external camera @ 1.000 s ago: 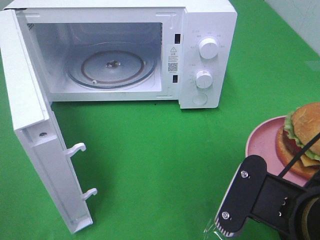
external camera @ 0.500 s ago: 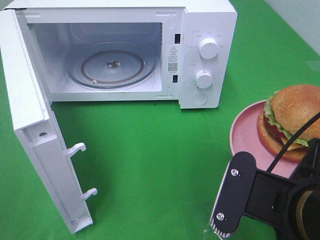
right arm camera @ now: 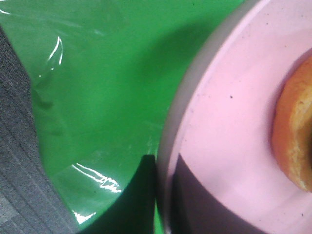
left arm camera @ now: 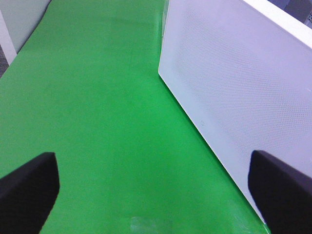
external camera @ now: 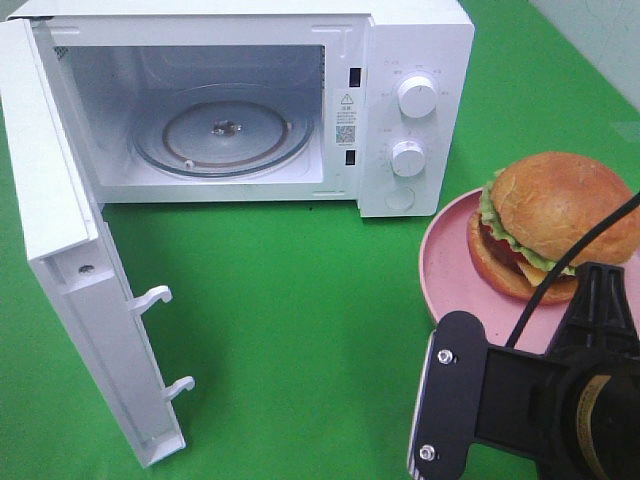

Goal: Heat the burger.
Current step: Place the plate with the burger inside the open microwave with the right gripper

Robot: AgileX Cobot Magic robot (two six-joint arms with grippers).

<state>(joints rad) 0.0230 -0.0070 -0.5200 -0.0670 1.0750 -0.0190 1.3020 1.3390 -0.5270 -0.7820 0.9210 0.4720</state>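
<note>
Green cloth is covering the counter in the high view, and the white microwave is standing at its far side with its door hanging wide open and the glass turntable lying bare inside. The burger is sitting on the pink plate, in front of the microwave's knob panel and off to that side of it, well apart from the cavity. The right pincer is reaching onto the plate's near rim. In the left wrist view, the left pincer is hanging released, its dark tips spread wide over bare cloth just beside a white dotted panel of the microwave; whether that is the door or a side wall I cannot tell. In the right wrist view, the plate's rim is filling the frame with the bun's edge just showing, and the right pincer is staying out of clear sight, though it is clenched and, as I judge it, grasping that rim. From here the risk is lying in that thin edge grip: the plate could be tilting under the burger's weight, sliding the burger off. Its far edge could also be catching the cavity frame beside the knobs.
</note>
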